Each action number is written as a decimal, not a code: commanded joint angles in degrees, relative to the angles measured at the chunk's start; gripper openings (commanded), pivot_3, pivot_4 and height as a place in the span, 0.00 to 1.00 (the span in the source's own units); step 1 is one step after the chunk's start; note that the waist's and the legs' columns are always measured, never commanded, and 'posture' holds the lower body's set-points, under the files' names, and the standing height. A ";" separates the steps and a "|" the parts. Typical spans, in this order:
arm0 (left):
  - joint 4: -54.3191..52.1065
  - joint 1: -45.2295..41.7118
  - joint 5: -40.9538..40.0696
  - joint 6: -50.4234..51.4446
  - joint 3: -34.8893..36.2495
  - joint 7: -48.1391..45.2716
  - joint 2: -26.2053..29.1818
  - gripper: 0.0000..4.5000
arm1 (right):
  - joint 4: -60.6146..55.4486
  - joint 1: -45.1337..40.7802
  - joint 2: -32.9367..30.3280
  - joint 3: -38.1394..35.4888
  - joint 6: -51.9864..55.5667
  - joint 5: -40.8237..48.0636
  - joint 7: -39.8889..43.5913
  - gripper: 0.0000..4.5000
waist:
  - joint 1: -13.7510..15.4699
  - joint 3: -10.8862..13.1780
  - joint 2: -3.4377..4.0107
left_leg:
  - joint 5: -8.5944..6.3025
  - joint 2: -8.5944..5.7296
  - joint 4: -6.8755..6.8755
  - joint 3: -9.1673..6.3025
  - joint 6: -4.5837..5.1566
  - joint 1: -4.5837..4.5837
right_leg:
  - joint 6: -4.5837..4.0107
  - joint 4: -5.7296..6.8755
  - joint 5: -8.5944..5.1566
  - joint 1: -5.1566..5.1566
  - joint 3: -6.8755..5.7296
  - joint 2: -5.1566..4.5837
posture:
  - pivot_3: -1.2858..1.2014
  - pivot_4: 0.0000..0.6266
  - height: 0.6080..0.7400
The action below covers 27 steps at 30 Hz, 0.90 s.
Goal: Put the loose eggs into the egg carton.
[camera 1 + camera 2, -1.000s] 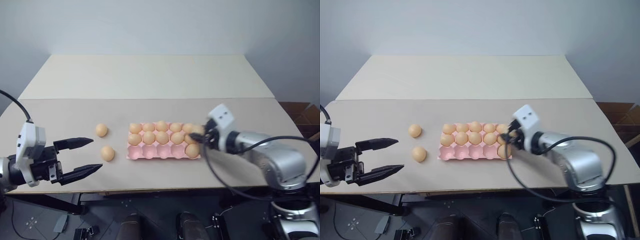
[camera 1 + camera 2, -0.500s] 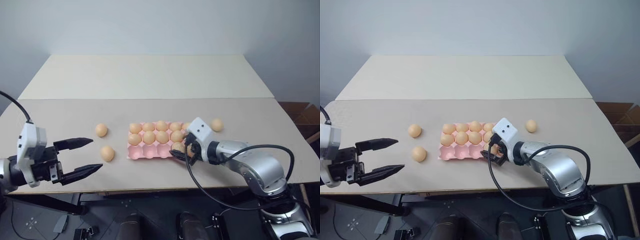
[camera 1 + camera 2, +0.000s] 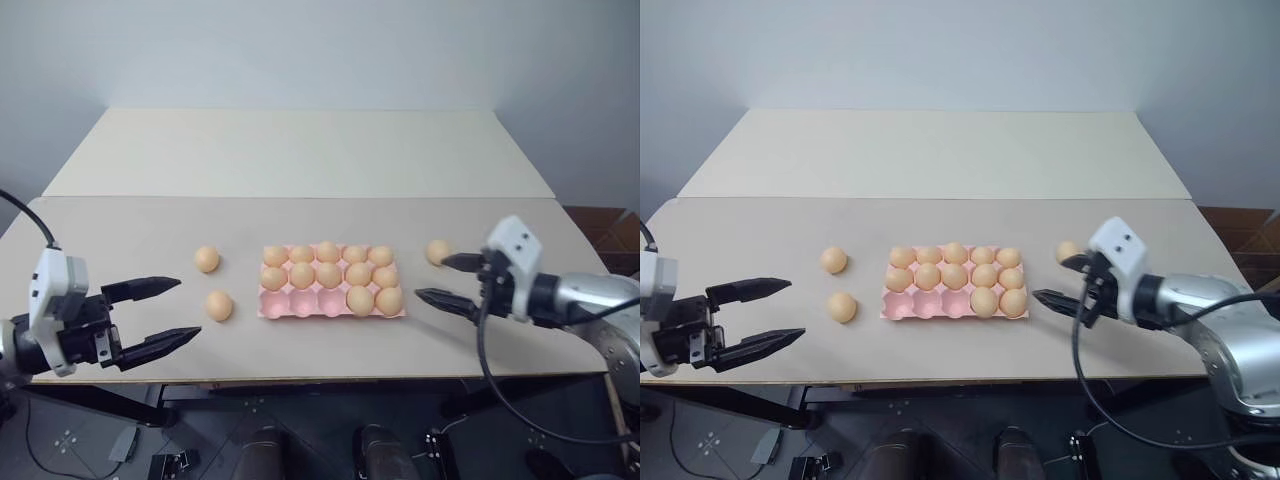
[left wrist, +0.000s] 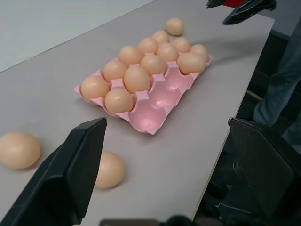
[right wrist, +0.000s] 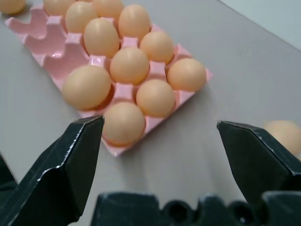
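1. The egg carton, a pink tray, lies at the centre of the desk, in the middle of the frame.
2. Its back and middle rows are full of eggs; the front row holds two eggs at its right end, with three cups empty to their left.
3. Two loose eggs rest on the desk left of the carton: one further back, one nearer the front edge.
4. A third loose egg lies right of the carton.
5. The right gripper hovers right of the carton, fingers spread apart and empty, just beside that third egg.
6. The left gripper sits at lower left, fingers wide apart, holding nothing.
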 commanded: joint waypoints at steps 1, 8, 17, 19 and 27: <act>0.60 3.78 1.40 -1.64 3.14 -1.85 -1.26 1.00 | 4.51 4.01 -0.61 -4.86 -12.62 -0.81 7.63 1.00 | -0.33 0.00 0.00 | 0.00 0.01 0.00 0.04 0.00 0.01 | 0.00 0.00 0.00 -0.01 0.04 0.00 | 0.52 0.24 1.00; 0.46 6.26 1.75 -1.68 4.81 -1.36 -2.72 1.00 | 7.01 4.56 -0.77 -4.28 -16.46 -1.17 7.50 1.00 | -0.68 0.01 0.00 | 0.00 0.11 0.04 0.12 0.00 0.28 | 0.04 0.16 -0.39 0.06 0.18 0.10 | 0.52 0.24 1.00; -0.26 1.50 0.56 -0.88 2.05 1.17 -2.10 1.00 | 16.83 -13.35 3.28 11.03 -4.80 -13.89 -9.80 1.00 | -0.90 0.00 -0.03 | 0.00 0.06 0.02 0.44 0.00 0.39 | -0.10 0.16 -0.24 -0.01 0.62 0.09 | 0.52 0.24 1.00; -0.30 0.59 0.51 -0.75 1.55 1.48 -2.00 1.00 | 22.36 -19.27 7.38 13.70 -1.14 -17.82 -16.75 1.00 | -0.91 0.00 -0.03 | 0.00 0.05 -0.04 0.48 0.00 0.37 | -0.35 0.16 -0.07 -0.05 0.64 0.10 | 0.52 0.24 1.00; -0.05 -0.43 0.42 -0.54 1.38 1.39 -1.51 1.00 | 43.09 -32.34 19.27 15.99 -3.98 -24.56 -28.32 1.00 | -0.88 0.01 -0.02 | 0.00 0.03 -0.17 0.59 0.01 0.26 | 0.06 0.02 0.20 -0.17 0.73 0.14 | 0.52 0.24 1.00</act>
